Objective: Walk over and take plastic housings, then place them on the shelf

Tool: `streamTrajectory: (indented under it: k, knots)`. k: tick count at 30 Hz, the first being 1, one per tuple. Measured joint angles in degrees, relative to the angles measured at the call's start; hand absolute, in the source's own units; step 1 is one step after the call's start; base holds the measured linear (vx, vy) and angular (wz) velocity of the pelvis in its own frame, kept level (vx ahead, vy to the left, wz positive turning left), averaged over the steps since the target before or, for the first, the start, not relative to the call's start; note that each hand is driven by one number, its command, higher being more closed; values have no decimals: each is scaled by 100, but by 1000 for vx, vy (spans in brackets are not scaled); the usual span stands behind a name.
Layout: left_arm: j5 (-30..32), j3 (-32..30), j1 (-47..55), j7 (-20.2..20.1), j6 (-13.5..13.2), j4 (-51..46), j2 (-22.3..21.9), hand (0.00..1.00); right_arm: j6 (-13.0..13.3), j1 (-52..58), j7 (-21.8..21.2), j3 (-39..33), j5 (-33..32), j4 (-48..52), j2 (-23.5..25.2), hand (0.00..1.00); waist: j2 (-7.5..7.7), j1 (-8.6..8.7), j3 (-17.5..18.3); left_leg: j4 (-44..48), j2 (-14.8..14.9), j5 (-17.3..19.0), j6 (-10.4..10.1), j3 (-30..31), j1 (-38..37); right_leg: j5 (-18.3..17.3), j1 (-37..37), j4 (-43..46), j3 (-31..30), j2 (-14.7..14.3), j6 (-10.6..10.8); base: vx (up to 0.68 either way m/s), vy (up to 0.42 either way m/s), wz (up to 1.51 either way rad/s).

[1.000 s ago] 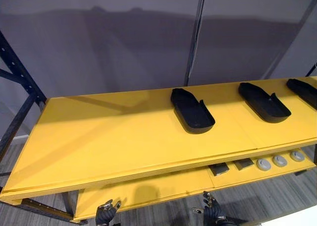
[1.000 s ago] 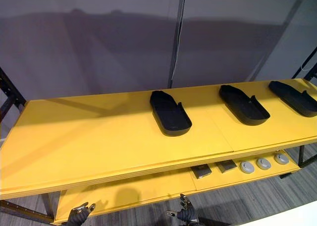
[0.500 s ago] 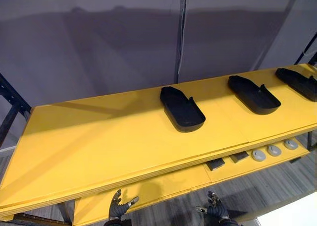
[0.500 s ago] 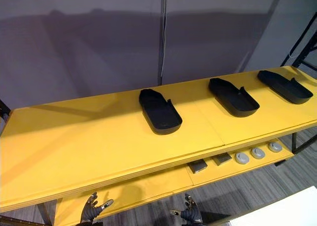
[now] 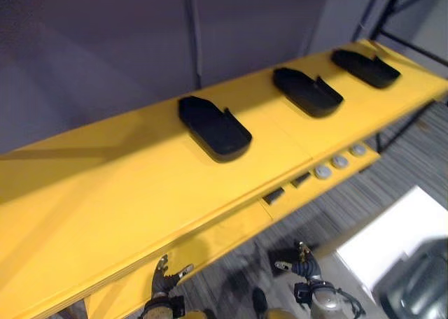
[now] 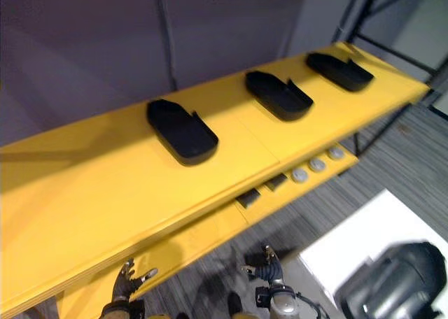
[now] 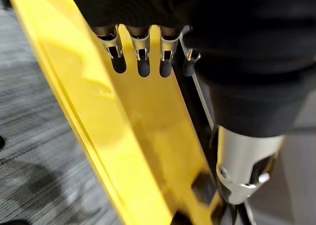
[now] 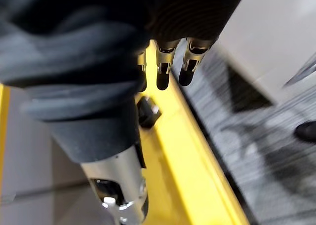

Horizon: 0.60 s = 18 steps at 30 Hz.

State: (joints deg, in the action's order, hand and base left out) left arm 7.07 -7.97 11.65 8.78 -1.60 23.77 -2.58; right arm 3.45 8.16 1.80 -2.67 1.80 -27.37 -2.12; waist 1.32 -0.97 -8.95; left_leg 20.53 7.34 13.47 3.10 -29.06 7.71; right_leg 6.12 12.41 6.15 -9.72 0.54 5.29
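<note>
Three black plastic housings lie in a row on the yellow top shelf [image 5: 105, 193]: the nearest housing [image 5: 213, 127], the middle housing [image 5: 306, 92] and the far housing [image 5: 365, 68]. Both hands hang low in front of the shelf, well below the housings and apart from them. My left hand [image 5: 165, 280] is open with fingers spread; in its wrist view the straight fingers [image 7: 142, 57] point over the yellow lower shelf [image 7: 148, 151]. My right hand [image 5: 304, 263] is open too, its fingers [image 8: 162, 69] straight above the lower shelf's edge, holding nothing.
The lower shelf [image 5: 224, 235] carries three grey round discs [image 5: 339, 161] and two small dark blocks [image 5: 273, 195]. A white surface [image 5: 392, 235] with a dark bulky object [image 6: 392, 285] stands at the lower right. A black rack frame [image 5: 395, 8] rises at the shelf's far end.
The camera has swung, so the whole picture has shifted and the white surface and dark object have come into view. Both hands stay low and open.
</note>
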Motion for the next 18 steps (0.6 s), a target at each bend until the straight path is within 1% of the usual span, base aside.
streamTrajectory:
  k: [1,2,3,4,5,6,7,8,9,10,11,13,14,15,16,17,18]
  knots:
    - [7,18,-66,-1,0,8,0,0,2,17,0,6,0,-16,-1,0,-21,0,-32,-120,41,-60,55,-164,-6,-364,228,744,567,34,-86,-132,129,-83]
    - [50,59,-87,-8,2,67,2,0,2,36,0,26,1,-108,-8,0,-37,5,-48,-294,43,-108,88,-302,-135,-877,307,1635,987,105,-207,-55,94,-62]
    - [113,88,-86,-11,2,86,3,0,1,61,0,44,4,-146,-9,0,-41,9,-46,-365,42,-128,95,-369,-205,-1103,283,2029,1142,142,-228,-44,77,-54]
    - [122,153,-64,-18,5,120,14,0,2,117,-4,80,45,-208,-9,0,-34,12,-42,-475,26,-160,63,-477,-327,-1442,125,2595,1393,227,-161,-18,41,-39]
    - [126,158,-53,-22,4,149,17,0,7,123,-4,86,67,-283,-12,0,-23,11,-22,-504,17,-184,27,-510,-366,-1562,27,2698,1501,263,-139,21,19,-43]
    - [140,153,-80,-26,16,259,27,0,9,94,-4,94,84,-498,-27,0,13,16,12,-591,-25,-260,-54,-588,-404,-1725,-264,2458,1668,327,-164,48,-52,-51]
    - [168,150,-93,-25,12,404,98,0,5,-37,-3,99,119,-836,-62,0,102,-19,84,-665,-118,-374,-132,-675,-353,-1749,-565,1422,1867,337,-213,55,-84,-62]
    - [173,154,-135,-25,10,486,138,0,5,-123,-4,102,141,-1004,-80,0,134,-49,117,-703,-201,-448,-106,-522,-292,-1724,-667,1017,1846,290,-258,27,-77,-71]
    - [176,154,-148,-26,13,581,153,0,5,-215,-5,105,171,-1165,-119,0,113,-54,111,-745,-201,-473,-119,-328,-275,-1616,-792,635,1784,228,-426,7,-118,-71]
    - [176,154,-188,-29,49,810,145,0,6,-321,-2,105,195,-1337,-247,0,-27,-1,129,-810,-123,-518,-166,-238,-295,-1247,-1013,91,1630,62,-463,6,-96,-77]
    - [176,164,-187,-28,47,860,167,0,5,-337,3,77,197,-1391,-321,0,-35,3,154,-869,-106,-545,-208,-263,-378,-1106,-1130,-186,1475,18,-478,15,-106,-67]
    - [174,181,-188,-28,37,884,195,0,5,-313,30,50,199,-1393,-397,0,-41,2,165,-970,-71,-577,-259,-358,-511,-979,-1196,-350,1311,-39,-494,19,-37,-68]
    - [174,185,-202,-28,35,906,230,0,6,-307,39,50,200,-1393,-444,0,-63,10,216,-1031,-13,-601,-298,-514,-567,-828,-1192,-490,1188,-107,-482,0,-50,-101]
    - [174,185,-225,-28,29,930,263,0,7,-342,38,57,201,-1391,-473,0,-97,-1,248,-1056,74,-614,-319,-708,-609,-641,-1154,-611,1233,-186,-490,-28,-70,-101]
    - [173,184,-233,-28,27,949,274,0,6,-378,37,66,202,-1392,-476,0,-113,-5,252,-1061,136,-630,-338,-812,-643,-542,-1130,-668,1305,-233,-487,-44,-95,-107]
    - [171,159,-229,-26,26,988,279,0,7,-427,37,80,202,-1384,-469,0,-152,-4,254,-1065,248,-647,-358,-950,-697,-430,-1093,-735,1639,-274,-502,-90,-166,-112]
    - [162,146,-229,-26,35,1013,314,0,12,-472,36,109,203,-1358,-473,0,-185,-4,242,-1050,287,-655,-356,-1118,-772,-656,-958,-569,2698,-158,-705,-117,-213,-131]
